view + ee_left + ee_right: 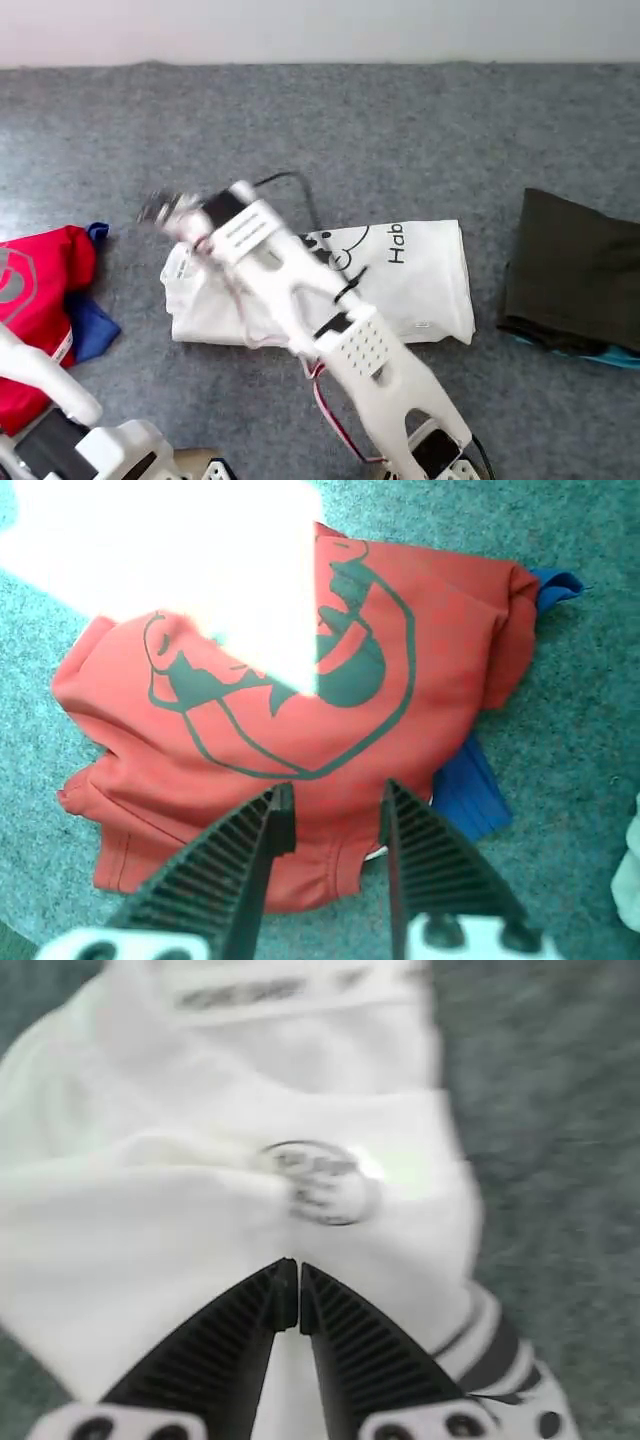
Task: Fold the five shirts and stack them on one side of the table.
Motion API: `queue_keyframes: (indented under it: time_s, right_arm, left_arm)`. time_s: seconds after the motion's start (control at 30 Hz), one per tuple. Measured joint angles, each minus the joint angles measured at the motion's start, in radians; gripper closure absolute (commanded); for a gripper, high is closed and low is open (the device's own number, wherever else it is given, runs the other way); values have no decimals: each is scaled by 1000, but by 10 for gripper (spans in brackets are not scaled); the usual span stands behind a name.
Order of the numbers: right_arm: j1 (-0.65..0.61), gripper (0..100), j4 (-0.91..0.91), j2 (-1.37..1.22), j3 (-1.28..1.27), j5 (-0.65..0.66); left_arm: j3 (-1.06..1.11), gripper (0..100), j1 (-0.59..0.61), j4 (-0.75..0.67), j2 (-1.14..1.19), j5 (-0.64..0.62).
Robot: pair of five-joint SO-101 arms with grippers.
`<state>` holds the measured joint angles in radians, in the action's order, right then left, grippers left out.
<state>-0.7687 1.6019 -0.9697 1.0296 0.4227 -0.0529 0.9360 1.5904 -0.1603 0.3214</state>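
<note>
Judging by the piles, only the dark shirt (570, 270) and the light blue shirt under it look folded; the white shirt (200, 1200) lies beneath the right gripper's (288, 1266) closed jaws, with the red shirt (300, 730) and blue shirt (472, 792) crumpled below the left gripper's (337, 790) parted jaws.

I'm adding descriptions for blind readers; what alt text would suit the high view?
The white right arm extends over a white printed shirt at the middle of the grey table. A red shirt lies on a blue shirt at the left edge; a folded dark shirt sits on light blue cloth at the right edge.
</note>
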Motion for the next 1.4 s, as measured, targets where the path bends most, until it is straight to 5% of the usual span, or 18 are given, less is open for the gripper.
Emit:
queue_keyframes:
  time_s: [0.2, 0.63, 1.0, 1.4]
  right_arm:
    - [-21, 987, 103, 0, 215, 6]
    - [-239, 987, 152, -127, 198, -9]
    - [-196, 986, 155, -149, 281, -9]
    - [-83, 987, 155, 272, -290, -9]
  left_arm:
    - [0, 848, 0, 0, 0, 0]
    - [0, 848, 0, 0, 0, 0]
    - [0, 848, 0, 9, 0, 0]
    - [0, 848, 0, 9, 0, 0]
